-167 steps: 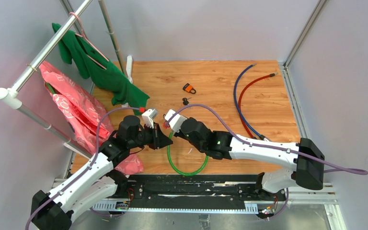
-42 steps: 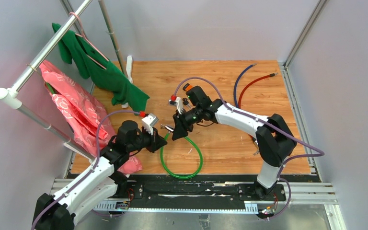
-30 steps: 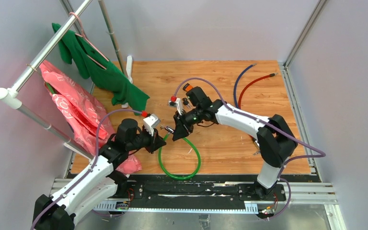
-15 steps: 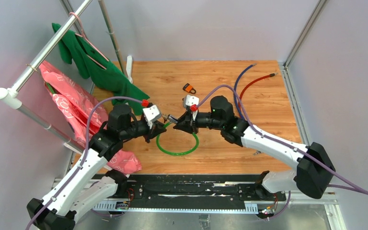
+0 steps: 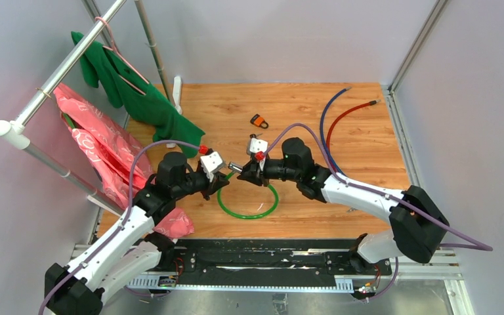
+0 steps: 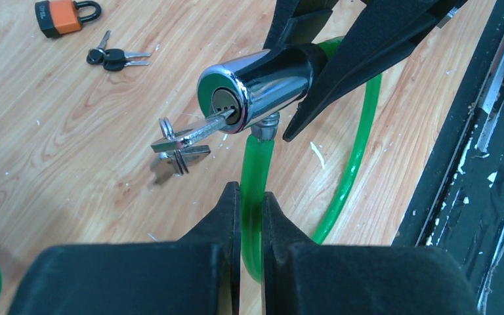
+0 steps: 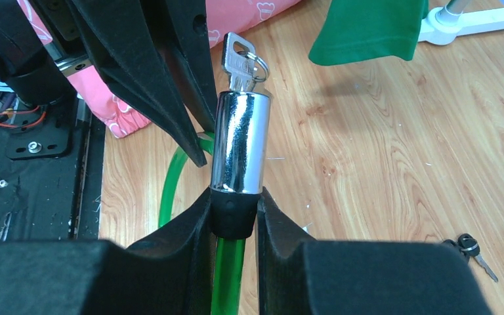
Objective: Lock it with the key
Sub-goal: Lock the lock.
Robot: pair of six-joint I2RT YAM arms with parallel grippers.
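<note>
A green cable lock [image 5: 249, 213] loops on the wooden floor, and its chrome cylinder [image 5: 235, 168] is held up between both arms. The key [image 6: 190, 134] sticks in the cylinder's [image 6: 256, 82] keyhole, with a ring and a second key hanging from it. My left gripper [image 6: 252, 193] is shut on the green cable just below the cylinder. My right gripper [image 7: 234, 200] is shut on the black collar [image 7: 233, 220] at the base of the cylinder [image 7: 239, 141], and the key [image 7: 239, 62] points away from it. Neither gripper touches the key.
An orange padlock [image 5: 258, 121] lies farther back, with a small bunch of black-headed keys [image 6: 108, 58] beside it. Blue and red cables [image 5: 328, 131] curve at the back right. A green garment [image 5: 144, 98] and pink cloth [image 5: 105, 154] hang from the rack on the left.
The right arm has turned its wrist. The left gripper kept its hold, the right one has closed on the collar, and the lock and green loop have shifted slightly on the floor.
</note>
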